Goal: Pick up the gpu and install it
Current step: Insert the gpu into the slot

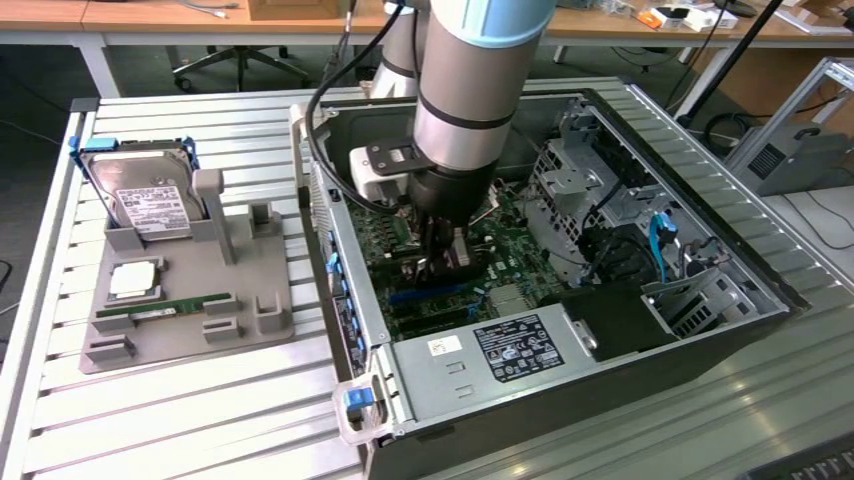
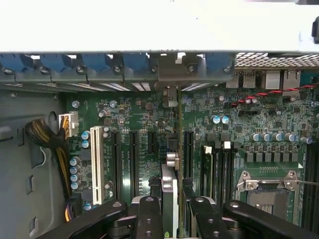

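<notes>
Now your thin dark gpu card with its silvery metal edge [image 2: 169, 199] stands edge-down over the green motherboard [image 2: 239, 124], clamped in the black jaws [image 2: 172, 216], slots toward twelve o'clock. Keep it upright and square, pressing evenly.

The gripper [image 2: 171, 211] sits at six o'clock, its black fingers [image 2: 149, 219] closed on the gpu [image 2: 169, 199], which stands on edge between them above the motherboard [image 2: 239, 124]. A white slot [image 2: 96, 164] lies at nine o'clock beside black slots [image 2: 133, 159]. Blue clips [image 2: 94, 62] line the case edge at twelve. The CPU socket [image 2: 266, 191] is at four o'clock.
</notes>
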Available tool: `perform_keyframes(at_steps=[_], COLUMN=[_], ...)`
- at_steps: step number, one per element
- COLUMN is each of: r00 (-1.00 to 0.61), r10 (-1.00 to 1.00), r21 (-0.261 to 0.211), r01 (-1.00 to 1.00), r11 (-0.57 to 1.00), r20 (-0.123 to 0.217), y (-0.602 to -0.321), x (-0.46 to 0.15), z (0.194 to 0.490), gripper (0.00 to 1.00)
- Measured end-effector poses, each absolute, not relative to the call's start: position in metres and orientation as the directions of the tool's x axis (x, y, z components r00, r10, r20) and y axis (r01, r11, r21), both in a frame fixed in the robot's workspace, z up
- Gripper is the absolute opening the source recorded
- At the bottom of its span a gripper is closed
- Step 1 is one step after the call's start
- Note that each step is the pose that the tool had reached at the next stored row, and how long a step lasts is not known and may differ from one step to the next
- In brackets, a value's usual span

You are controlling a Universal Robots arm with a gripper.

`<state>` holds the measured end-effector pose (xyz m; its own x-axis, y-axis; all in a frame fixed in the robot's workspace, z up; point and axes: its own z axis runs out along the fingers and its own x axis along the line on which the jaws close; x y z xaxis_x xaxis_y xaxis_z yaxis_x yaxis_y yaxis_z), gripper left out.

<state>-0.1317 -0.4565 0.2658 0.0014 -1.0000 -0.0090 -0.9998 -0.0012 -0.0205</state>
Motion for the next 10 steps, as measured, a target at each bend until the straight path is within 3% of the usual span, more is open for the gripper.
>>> perform_keyframes(at_steps=[10], r00=[-0.002], r10=[-1.000], r21=[-0.020], r01=[-1.000], r11=[0.003], r20=[-0.009], y=[-0.4565], x=[-0.1319], z=[0.2616], gripper=[0.27])
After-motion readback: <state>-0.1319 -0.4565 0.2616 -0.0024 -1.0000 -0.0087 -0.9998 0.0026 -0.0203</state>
